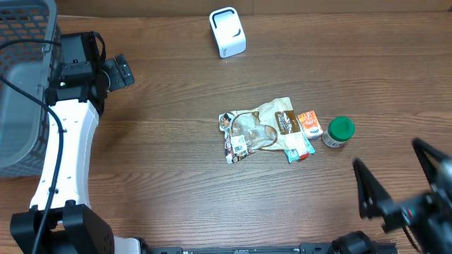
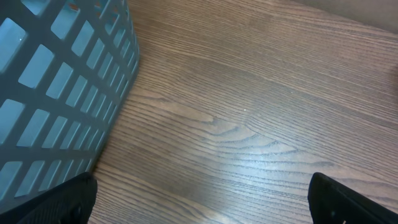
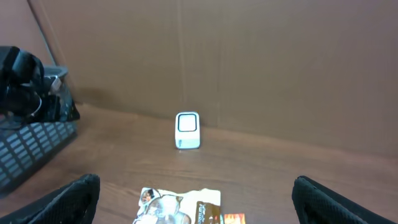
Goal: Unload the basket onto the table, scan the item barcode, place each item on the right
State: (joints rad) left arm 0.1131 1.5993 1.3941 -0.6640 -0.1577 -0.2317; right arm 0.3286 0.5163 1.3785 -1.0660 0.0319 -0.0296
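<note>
At the table's near right edge, your right gripper hangs wide apart, empty; the left gripper likewise, beside the basket. The snack packets overlap mid-table, a green-lidded jar just beside; the scanner stands well beyond. Pinch carelessly and you may lift several, barcode possibly face-down.

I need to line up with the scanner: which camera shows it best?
The right wrist view: the white scanner stands upright mid-frame, its front window facing the camera. Overhead shows it from above, near the far edge of the table. The left wrist view shows only basket and table, no scanner.
</note>
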